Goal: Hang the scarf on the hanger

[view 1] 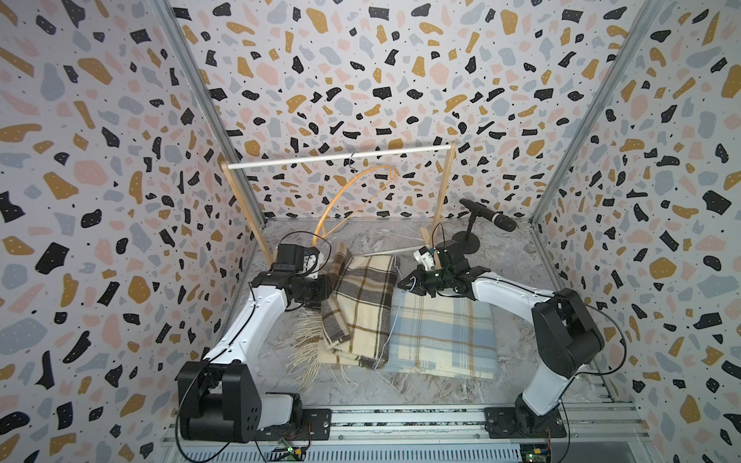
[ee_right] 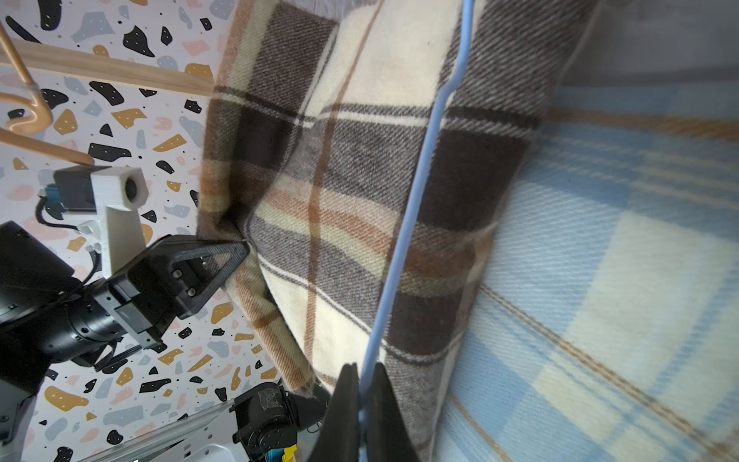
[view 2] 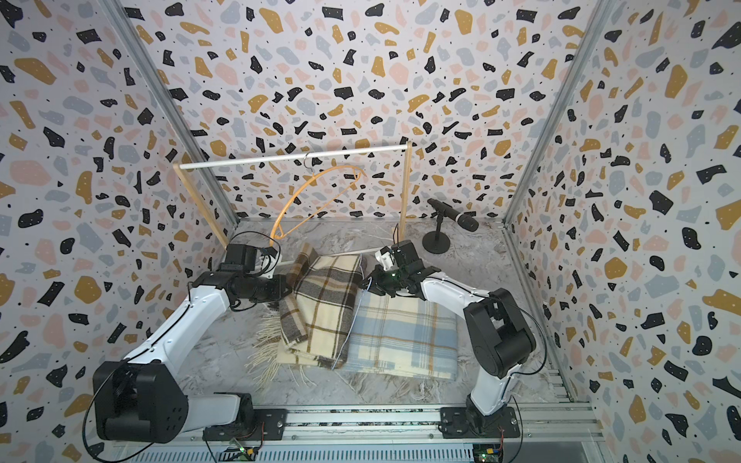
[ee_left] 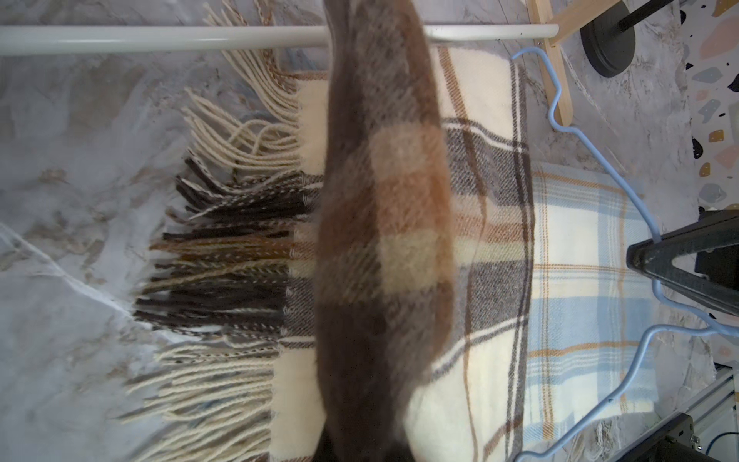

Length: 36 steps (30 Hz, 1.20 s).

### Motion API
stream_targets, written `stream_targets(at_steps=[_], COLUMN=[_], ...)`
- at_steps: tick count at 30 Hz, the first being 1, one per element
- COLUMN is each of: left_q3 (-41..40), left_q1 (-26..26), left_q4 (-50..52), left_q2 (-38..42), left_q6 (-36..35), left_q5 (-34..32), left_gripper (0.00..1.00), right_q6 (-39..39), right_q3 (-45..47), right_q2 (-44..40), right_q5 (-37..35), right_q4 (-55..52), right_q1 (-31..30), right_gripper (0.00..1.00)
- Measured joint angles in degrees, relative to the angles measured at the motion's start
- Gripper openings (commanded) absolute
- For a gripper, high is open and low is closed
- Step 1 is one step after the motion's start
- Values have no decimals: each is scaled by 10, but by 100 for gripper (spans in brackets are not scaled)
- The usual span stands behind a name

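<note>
Right wrist view: right gripper (ee_right: 363,374) clenched on the thin wire of the blue hanger (ee_right: 416,192), pinched between its 2 fingers (ee_right: 344,400). From there, wire running up across the face of the brown scarf (ee_right: 352,224), close to its border with the blue-checked scarf (ee_right: 620,260) underneath. Same view: left gripper (ee_right: 240,251) closed tight on a bunched edge of the brown scarf, cloth puckered at the bite. Left wrist view: a raised, blurred fold of that scarf filling the middle, with its fringe (ee_left: 224,256) spread on the marble beyond. Seen in both top views: brown scarf mostly flat on the table (view 1: 513,252) between the 2 grippers, edge on the left gripper's side lifted off the surface, opposite edge overlapping the blue-checked scarf; blue hanger lying low along that overlap. Cannot tell whether any cloth passes through the hanger (wire too thin, folds in the way). Behind all this: wooden rack (view 1: 445,188) with a white rail (view 1: 300,158), 1 orange hanger (ee_right: 48,149) hooked on the rail and hanging steeply tilted, and a microphone (view 1: 497,219) on a small stand just beside the rack.
</note>
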<state>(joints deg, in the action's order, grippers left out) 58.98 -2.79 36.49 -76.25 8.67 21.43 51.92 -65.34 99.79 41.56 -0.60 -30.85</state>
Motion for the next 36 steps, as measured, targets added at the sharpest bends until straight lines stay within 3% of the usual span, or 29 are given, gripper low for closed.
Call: stream_targets(at_steps=[13,20,30,36], left_q3=[16,16,19,19], left_q1=[35,48,62,68], left_q4=[19,21,34,45], left_q2=[-62,-123,-137,-88], left_q6=[-34,-40,-49,-45], left_q5=[-41,-58,-105,-148], left_gripper=[2,9,42,50], right_q6=[-4,12,36,46], right_q3=[3,18,27,27], right_q2=[-1,-13,-14,-14], right_q5=[16,27,43,43], right_q4=[-9,12,40,41], right_q1=[6,6,6,6], right_gripper=[0,0,0,0])
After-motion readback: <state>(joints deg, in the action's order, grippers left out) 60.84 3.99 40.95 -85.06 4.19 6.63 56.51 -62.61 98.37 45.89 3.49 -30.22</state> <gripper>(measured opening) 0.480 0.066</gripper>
